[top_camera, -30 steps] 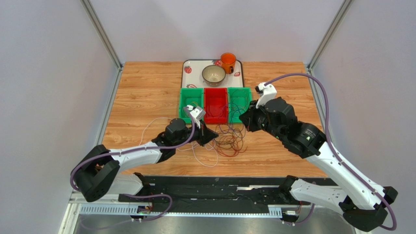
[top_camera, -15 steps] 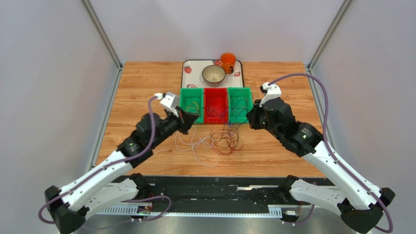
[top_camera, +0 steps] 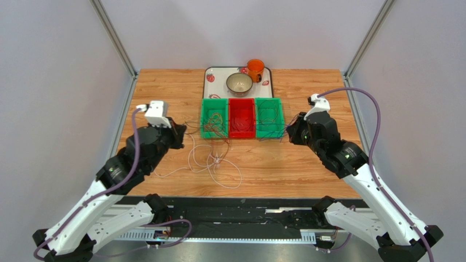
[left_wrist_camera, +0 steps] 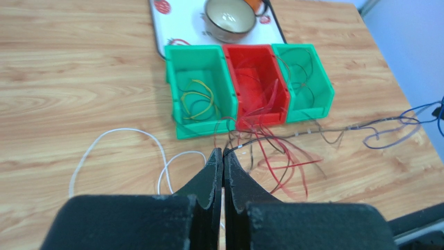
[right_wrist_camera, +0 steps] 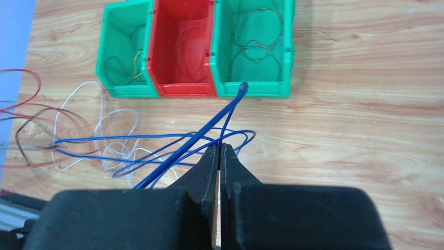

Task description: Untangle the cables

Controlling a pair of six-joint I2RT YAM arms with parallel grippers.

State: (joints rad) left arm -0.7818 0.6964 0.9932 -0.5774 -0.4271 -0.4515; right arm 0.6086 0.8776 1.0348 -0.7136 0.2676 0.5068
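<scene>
Spread over table (top_camera: 164, 93) between both grippers, just short of the bins: cables (top_camera: 217, 159), thin mixed strands. Pinched in left gripper (left_wrist_camera: 223, 153), jaws pressed together: dark cable (left_wrist_camera: 260, 139), heading ahead and off rightward. Just past those tips, red cables (left_wrist_camera: 276, 162) fanned out; left of them, white cable (left_wrist_camera: 127, 131) slack on the wood. Clamped in right gripper (right_wrist_camera: 219, 147), jaws together: blue cable (right_wrist_camera: 198, 133), looping ahead and trailing left. Straight ahead of both grippers, a row: left green bin (right_wrist_camera: 133, 91) with yellow strands, red bin (right_wrist_camera: 185, 89), right green bin (right_wrist_camera: 255, 89) with grey loops. Beyond the row, tray (top_camera: 219, 73) carrying bowl (top_camera: 239, 83) and orange cup (top_camera: 255, 69).
</scene>
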